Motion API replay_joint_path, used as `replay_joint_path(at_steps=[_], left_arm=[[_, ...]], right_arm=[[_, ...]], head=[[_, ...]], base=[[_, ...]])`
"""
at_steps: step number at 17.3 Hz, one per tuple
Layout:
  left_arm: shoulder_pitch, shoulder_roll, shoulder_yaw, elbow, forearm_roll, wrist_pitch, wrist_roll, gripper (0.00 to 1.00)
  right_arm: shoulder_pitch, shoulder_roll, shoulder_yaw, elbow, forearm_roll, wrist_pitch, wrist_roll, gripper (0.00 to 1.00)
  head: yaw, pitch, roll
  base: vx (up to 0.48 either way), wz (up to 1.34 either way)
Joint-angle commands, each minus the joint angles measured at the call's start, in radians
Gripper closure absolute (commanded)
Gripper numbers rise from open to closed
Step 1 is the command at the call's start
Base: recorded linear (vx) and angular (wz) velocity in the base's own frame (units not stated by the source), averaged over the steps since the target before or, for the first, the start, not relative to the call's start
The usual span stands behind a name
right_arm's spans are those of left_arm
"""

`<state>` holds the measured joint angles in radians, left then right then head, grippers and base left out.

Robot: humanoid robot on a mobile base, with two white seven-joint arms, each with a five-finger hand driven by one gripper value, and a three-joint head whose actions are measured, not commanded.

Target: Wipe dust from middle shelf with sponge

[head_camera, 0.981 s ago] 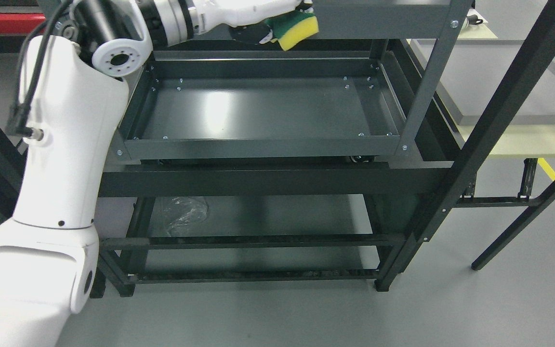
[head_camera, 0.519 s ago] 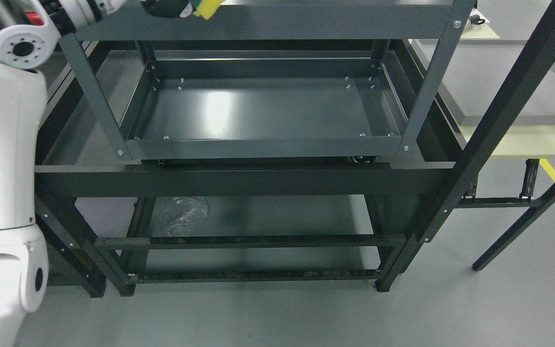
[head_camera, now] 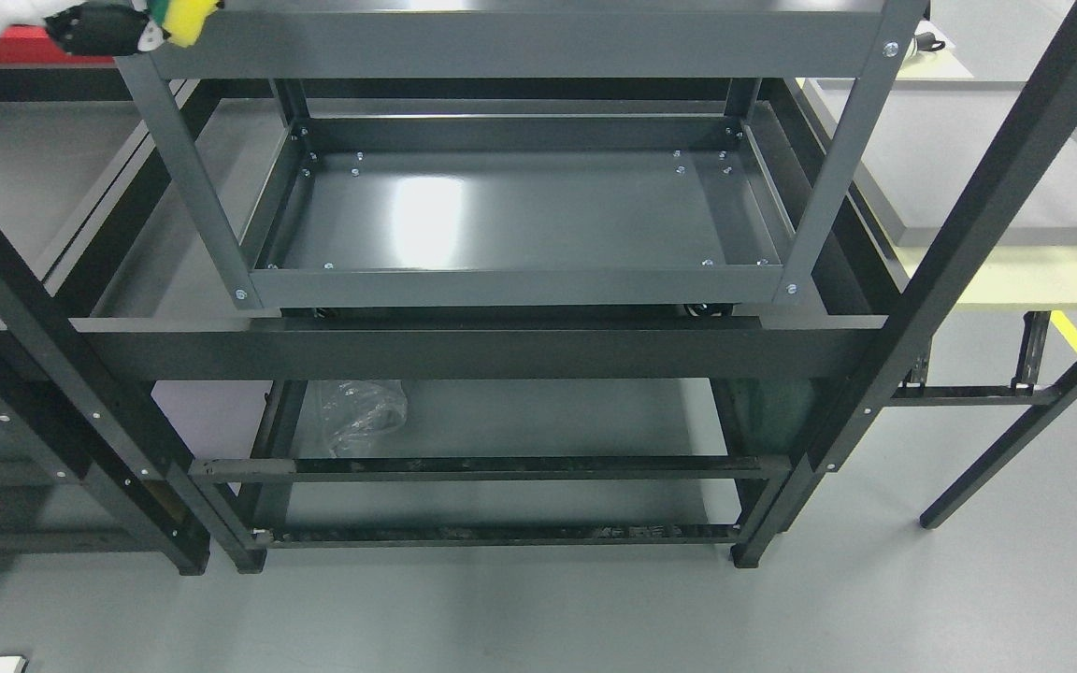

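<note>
Gripping the sponge (head_camera: 181, 13), the robot's left hand (head_camera: 104, 28) shows only at the upper left corner of the head view, its dark fingers (head_camera: 90, 30) curled around the green scouring side while the yellow foam sticks out to the right. Sponge and hand sit just beside the left end of the top shelf rail (head_camera: 520, 42) of the grey metal cart (head_camera: 819, 187), outside the cart's frame and well above the tray below. How much of the sponge the fingers cover cannot be judged, since the frame edge cuts both off.

The middle shelf (head_camera: 520, 220) is a shallow grey tray with a raised rim and small bolts near its corners; a bright patch of reflected light lies on its left half. A black crossbar (head_camera: 464, 348) of a darker rack runs across in front of the cart. Lower down, a crumpled clear plastic bag (head_camera: 361, 411) lies on the bottom shelf (head_camera: 538, 416) at its left side. A pale yellow table (head_camera: 1043, 276) stands to the right.
</note>
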<state>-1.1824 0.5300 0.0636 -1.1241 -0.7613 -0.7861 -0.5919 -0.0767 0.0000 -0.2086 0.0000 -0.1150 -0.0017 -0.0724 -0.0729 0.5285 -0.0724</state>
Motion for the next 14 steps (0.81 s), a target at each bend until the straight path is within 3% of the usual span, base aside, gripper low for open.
replay_joint_path(at_steps=[1,6,10,12,14], left_arm=[[0.006,-0.002,0.018,0.006,-0.013,0.001,0.001,0.99],[-0.020,-0.281,-0.097,0.012,-0.162,0.001,0.001,0.99],[-0.091,-0.451,-0.172,0.043,-0.249,0.001,0.001,0.99],[-0.150,-0.513,-0.262,0.058,-0.259,0.001,0.001,0.99],[-0.206,-0.513,-0.356,0.073,-0.259,0.001,0.001,0.99]], right_arm=[[0.000,-0.017,0.000,-0.017,0.000,0.072,0.000,0.00],[0.000,-0.017,0.000,-0.017,0.000,0.072,0.000,0.00],[0.000,-0.017,0.000,-0.017,0.000,0.072,0.000,0.00],[0.000,-0.017,0.000,-0.017,0.000,0.072,0.000,0.00],[0.000,-0.017,0.000,-0.017,0.000,0.072,0.000,0.00]], head=[[0.0000,0.000,0.000],[0.0000,0.000,0.000],[0.0000,0.000,0.000],[0.0000,0.000,0.000],[0.0000,0.000,0.000]], base=[[0.000,0.00],[0.000,0.00],[0.000,0.00],[0.000,0.00],[0.000,0.00]])
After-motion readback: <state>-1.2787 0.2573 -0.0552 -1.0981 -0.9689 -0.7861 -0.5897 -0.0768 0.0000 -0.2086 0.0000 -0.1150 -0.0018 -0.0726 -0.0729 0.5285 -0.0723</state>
